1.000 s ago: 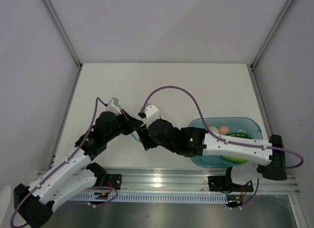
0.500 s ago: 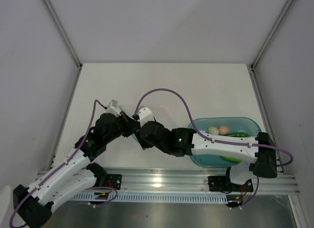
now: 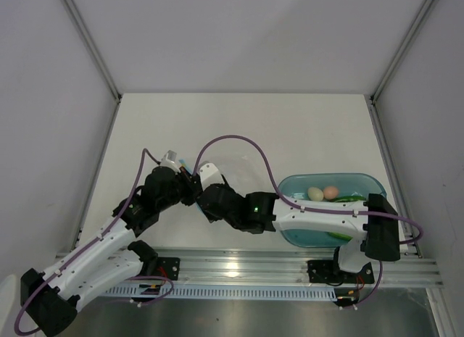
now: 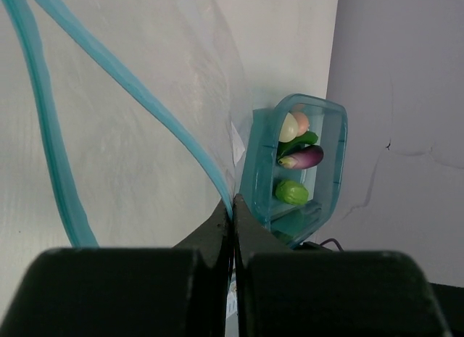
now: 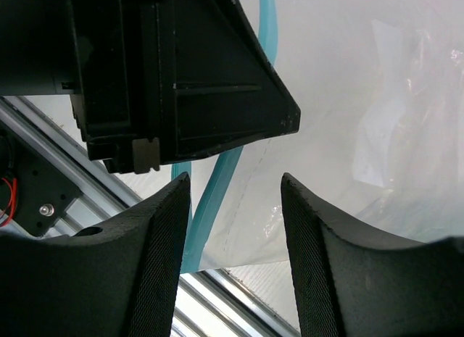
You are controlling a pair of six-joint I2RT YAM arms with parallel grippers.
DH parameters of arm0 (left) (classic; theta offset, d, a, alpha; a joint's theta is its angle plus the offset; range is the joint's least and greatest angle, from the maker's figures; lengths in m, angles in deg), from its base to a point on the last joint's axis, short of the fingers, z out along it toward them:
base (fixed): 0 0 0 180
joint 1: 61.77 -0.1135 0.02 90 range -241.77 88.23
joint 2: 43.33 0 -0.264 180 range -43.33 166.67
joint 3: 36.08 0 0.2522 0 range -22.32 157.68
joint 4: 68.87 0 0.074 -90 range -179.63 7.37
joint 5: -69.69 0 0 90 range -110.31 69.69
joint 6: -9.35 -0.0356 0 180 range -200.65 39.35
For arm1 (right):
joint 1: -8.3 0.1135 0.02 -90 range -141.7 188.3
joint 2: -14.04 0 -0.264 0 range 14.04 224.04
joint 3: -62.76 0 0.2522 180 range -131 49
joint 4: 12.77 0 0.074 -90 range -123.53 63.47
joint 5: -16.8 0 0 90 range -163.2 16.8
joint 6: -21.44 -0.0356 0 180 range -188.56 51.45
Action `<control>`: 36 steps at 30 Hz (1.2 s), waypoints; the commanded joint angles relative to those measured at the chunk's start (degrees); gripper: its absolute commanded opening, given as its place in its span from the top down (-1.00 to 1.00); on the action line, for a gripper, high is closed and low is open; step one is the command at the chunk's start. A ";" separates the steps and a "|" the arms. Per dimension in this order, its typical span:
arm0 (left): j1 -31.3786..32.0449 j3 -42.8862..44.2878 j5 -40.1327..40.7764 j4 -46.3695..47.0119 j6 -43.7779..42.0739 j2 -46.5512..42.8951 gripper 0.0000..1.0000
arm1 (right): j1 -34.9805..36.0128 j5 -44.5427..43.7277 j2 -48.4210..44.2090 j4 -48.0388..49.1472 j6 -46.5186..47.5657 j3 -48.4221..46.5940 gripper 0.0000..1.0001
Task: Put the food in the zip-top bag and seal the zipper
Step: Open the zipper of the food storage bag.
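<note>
Reads as a robotics lab, set up as an enclosed test cell. Plain white bench (image 3: 239, 127) boxed in by bare pale grey wall panels (image 3: 246, 32) joined at aluminium corner posts (image 3: 90, 47). Silver slotted aluminium rail (image 3: 239, 268) along the near edge, carrying two white-and-black robot arms (image 3: 94, 254) trailing purple cables (image 3: 232, 138). Small toy plastic foods (image 3: 322, 193) lying in a translucent teal plastic tray (image 3: 362, 179).

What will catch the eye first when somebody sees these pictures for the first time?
Left of the middle of the table, the left gripper is shut on the mouth edge of the clear zip-top bag, and the open right gripper has its fingers on either side of the blue zipper. At the right, the teal tray holds the cream egg, pink egg, eggplant, pepper and cucumber.
</note>
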 commanded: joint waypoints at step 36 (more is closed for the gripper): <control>0.57 -3.70 -5.33 7.76 -5.02 -8.58 -0.30 | 1.15 -10.17 -2.25 4.00 -2.48 5.45 1.00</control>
